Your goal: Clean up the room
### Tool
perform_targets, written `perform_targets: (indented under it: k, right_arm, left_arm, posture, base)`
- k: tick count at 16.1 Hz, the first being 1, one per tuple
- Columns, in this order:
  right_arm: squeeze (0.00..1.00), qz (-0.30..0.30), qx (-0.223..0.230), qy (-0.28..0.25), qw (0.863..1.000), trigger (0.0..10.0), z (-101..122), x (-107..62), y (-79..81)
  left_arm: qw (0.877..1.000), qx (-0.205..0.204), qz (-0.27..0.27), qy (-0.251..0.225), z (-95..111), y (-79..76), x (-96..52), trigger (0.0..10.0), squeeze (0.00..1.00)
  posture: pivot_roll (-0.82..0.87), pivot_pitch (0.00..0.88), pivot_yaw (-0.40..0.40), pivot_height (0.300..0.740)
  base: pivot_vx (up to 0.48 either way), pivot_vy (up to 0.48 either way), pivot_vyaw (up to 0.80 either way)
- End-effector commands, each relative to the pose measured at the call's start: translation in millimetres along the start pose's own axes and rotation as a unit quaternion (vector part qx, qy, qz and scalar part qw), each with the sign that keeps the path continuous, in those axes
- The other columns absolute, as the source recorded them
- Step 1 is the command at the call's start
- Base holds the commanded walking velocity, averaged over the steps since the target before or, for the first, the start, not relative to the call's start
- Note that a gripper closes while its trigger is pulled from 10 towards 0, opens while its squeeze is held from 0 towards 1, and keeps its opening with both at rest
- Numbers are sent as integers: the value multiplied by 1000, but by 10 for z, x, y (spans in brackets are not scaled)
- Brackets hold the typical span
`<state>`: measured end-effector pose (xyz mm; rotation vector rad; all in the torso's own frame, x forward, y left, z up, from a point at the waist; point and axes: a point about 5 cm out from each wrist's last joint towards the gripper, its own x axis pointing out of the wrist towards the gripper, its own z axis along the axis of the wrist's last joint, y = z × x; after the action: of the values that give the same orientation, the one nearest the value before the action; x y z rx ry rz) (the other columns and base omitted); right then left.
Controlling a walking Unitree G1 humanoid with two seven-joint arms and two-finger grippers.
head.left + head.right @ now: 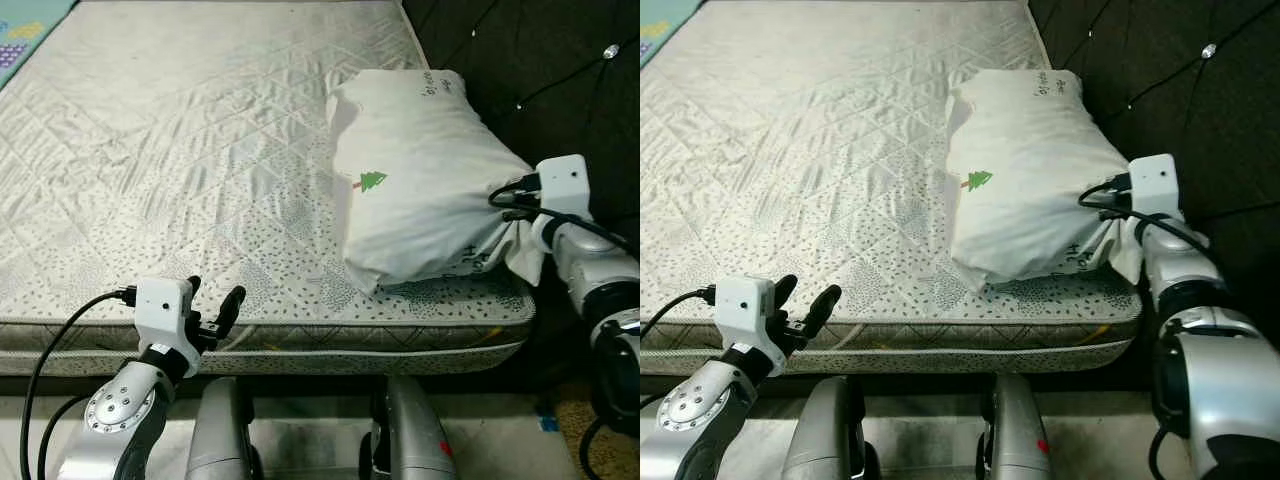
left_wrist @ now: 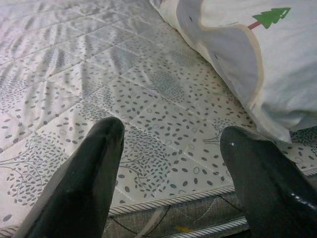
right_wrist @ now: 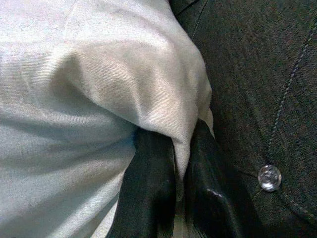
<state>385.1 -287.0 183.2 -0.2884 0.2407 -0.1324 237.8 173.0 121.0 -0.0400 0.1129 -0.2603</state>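
Observation:
A white pillow (image 1: 420, 180) with a small green tree print lies on the right side of the quilted mattress (image 1: 180, 150), close to the dark tufted headboard (image 1: 540, 70). My right gripper (image 3: 179, 163) is shut on a fold of the pillow's cloth (image 3: 163, 99) at its near right corner; in the head views its fingers are buried in the fabric beside the white wrist block (image 1: 562, 185). My left gripper (image 1: 212, 305) stands open at the mattress's near edge, well to the left of the pillow, with nothing between its black fingers (image 2: 89, 173).
The mattress's piped front edge (image 1: 300, 345) runs across just ahead of my legs (image 1: 225, 430). A headboard stud (image 3: 269, 177) glints beside the right gripper. A patterned play mat (image 1: 25, 35) shows at the far left. Pale floor lies under me.

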Motion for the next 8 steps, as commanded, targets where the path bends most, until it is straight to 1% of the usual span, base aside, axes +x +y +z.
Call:
perform_targets:
  k: [1,3,5,7,8]
  right_arm:
    - [0,-24,6,-56,998,0,274,-22,-191]
    - [0,-26,28,-50,998,0,130,-43,-213]
    - [0,-45,67,-43,996,0,-83,-83,-256]
    - [0,-60,104,-34,992,0,-365,-146,-250]
    - [0,-72,126,-29,989,0,-545,-197,-235]
  left_arm:
    - [1000,5,-2,3,-19,20,-3,10000,0]
    - [1000,5,-3,1,-24,15,15,10000,0]
    - [1000,5,-3,-1,-24,22,22,10000,0]
    - [1000,7,-5,-1,-26,39,34,10000,0]
    - [1000,8,-10,-1,-28,37,47,10000,0]
  posture:
    - [42,104,15,576]
    - [38,99,19,576]
    - [34,95,25,576]
    - [18,92,41,576]
    - [13,91,45,576]
  base:
    - [0,0,0]
    - [0,0,0]
    - [0,0,0]
    - [0,0,0]
    - [0,0,0]
